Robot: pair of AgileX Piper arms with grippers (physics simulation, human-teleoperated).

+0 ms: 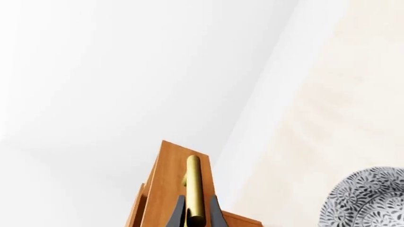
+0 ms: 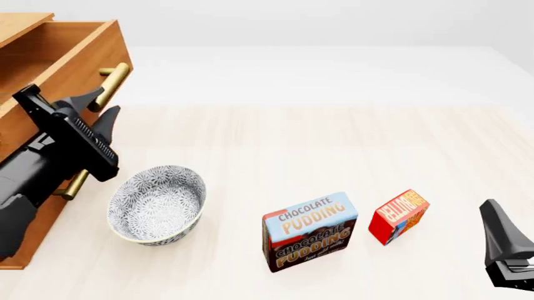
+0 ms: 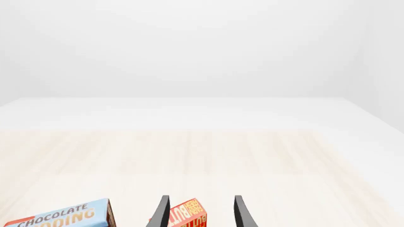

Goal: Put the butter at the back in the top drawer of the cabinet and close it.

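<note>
Butter [image 2: 399, 216] box small, red, rectangular, orange-yellow lettering, standing tilted on pale wood-grain table [image 2: 334, 144] just right of larger Chocolate Pudding box [image 2: 311, 232], near but apart. Right gripper [image 3: 200, 213] fingers spread fairly wide, dark, tapered, framing butter between them in right wrist view, holding nothing; contact not visible. Left gripper [image 1: 197, 213] fingers narrow, clamped either side of brass bar handle [image 1: 194, 189], smooth cylinder, on top drawer [image 2: 59, 47]. Top drawer pulled out from cabinet [image 2: 21, 200], warm brown wood, flat panels, inside visible from front view. Second brass handle [image 2: 75, 184] partly hidden behind left arm. Round bowl [image 2: 157, 204], white with dense grey-blue floral pattern, on table just beside cabinet, left of pudding box.
</note>
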